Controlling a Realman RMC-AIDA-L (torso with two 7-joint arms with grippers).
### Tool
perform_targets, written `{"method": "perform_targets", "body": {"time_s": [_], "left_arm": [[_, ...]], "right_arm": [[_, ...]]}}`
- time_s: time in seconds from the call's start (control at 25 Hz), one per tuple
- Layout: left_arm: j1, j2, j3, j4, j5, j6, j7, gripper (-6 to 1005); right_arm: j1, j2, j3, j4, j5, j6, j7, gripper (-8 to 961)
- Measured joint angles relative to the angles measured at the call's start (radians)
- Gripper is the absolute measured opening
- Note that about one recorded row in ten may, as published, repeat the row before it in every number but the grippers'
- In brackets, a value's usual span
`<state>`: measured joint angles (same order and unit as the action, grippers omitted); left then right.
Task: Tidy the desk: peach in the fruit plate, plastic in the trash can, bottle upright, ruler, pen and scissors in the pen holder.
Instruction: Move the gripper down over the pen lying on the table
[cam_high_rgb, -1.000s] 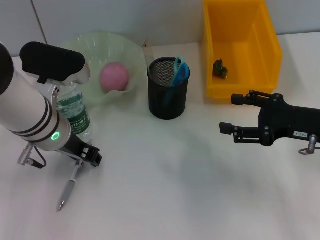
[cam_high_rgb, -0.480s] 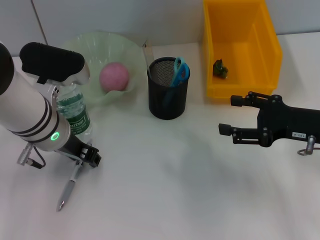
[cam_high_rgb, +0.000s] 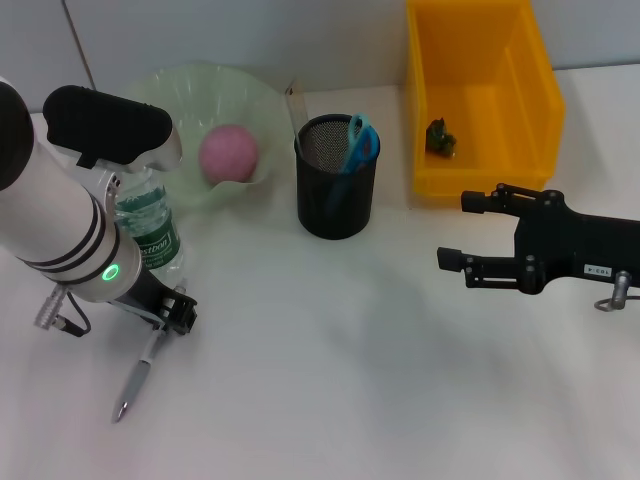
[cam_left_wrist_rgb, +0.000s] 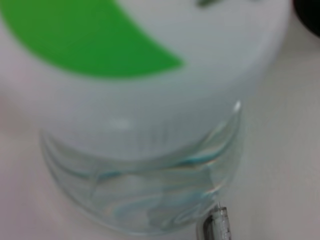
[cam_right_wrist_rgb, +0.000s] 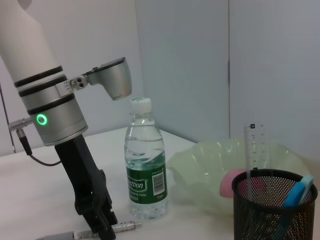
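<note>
Down at the pen (cam_high_rgb: 135, 377), left hand (cam_high_rgb: 172, 312) pinches it beside the green-labelled bottle (cam_right_wrist_rgb: 145, 165).

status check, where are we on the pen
Left gripper down at the pen, grip unclear. Right gripper open, idle by the yellow bin. Bottle upright close by.

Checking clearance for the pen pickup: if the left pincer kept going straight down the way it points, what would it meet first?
Probably the pen lying on the table, directly under the left pincer, beside the upright bottle.
</note>
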<state>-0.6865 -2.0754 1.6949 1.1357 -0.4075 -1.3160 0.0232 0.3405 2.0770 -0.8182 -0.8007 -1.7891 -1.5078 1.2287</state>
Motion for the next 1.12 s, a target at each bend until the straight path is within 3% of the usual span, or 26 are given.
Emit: {"method": "perform_targets", "body": {"time_s": [0.28, 0.72, 1.04, 1.12], "left_arm": [[-0.004, 0.000, 0.000, -0.010, -0.002, 0.001, 0.004, 372], [-0.008, -0.002, 0.004, -0.016, 0.001, -0.001, 0.019, 377], [-0.008, -0.002, 0.003, -0.006, -0.002, -0.011, 0.030, 187], [-0.008, -0.002, 0.005, 0.005, -0.002, -0.020, 0.030, 187]], "right_arm": [[0.000, -0.001, -0.001, 0.002, 0.000, 0.000, 0.000, 831], [0.001, -0.002, -0.001, 0.001, 0.000, 0.000, 0.001, 832], [0.001, -0.002, -0.001, 0.001, 0.001, 0.000, 0.003, 831], [0.001, -0.002, 0.000, 0.001, 0.001, 0.000, 0.005, 831]]}}
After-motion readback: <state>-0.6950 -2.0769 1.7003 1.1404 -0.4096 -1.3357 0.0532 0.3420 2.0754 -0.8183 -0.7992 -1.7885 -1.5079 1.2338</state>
